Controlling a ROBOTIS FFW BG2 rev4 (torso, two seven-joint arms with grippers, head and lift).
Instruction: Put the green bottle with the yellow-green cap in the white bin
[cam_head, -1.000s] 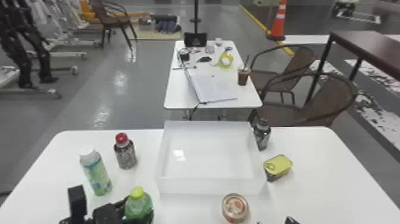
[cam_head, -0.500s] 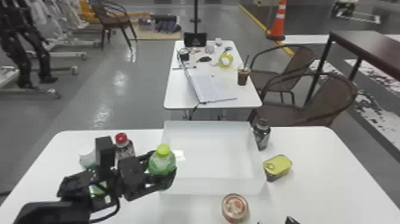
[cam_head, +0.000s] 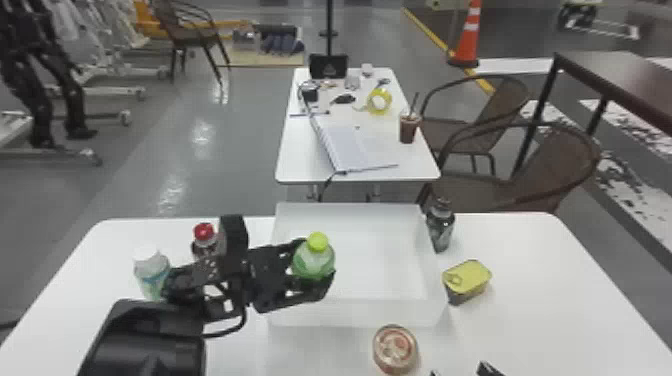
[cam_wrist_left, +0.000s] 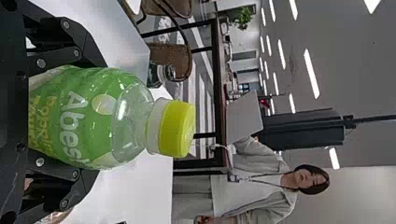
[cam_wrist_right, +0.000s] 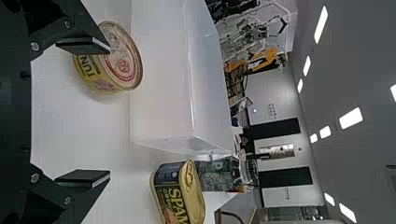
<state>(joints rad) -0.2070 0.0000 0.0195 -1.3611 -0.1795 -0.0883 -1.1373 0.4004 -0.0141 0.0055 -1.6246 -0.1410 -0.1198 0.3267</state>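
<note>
Jaws of left gripper (cam_head: 316, 265): closed around green bottle (cam_head: 313, 264), held upright, seen against the left part of white bin (cam_head: 360, 314). Jaws of right gripper (cam_head: 461, 372): wide, toward the front of worktop (cam_head: 550, 330). Bin stands near rear edge, inner floor visible. Dark bottle (cam_head: 440, 230) and yellow-lidded tin (cam_head: 466, 282) beside its right wall; round can (cam_head: 395, 349) near its front wall.

Floor (cam_head: 225, 150) grey and glossy, yellow line (cam_head: 430, 33) present; brown chairs (cam_head: 555, 170) beside farther white table (cam_head: 300, 162); ceiling lights (cam_wrist_left: 311, 73) lit.
</note>
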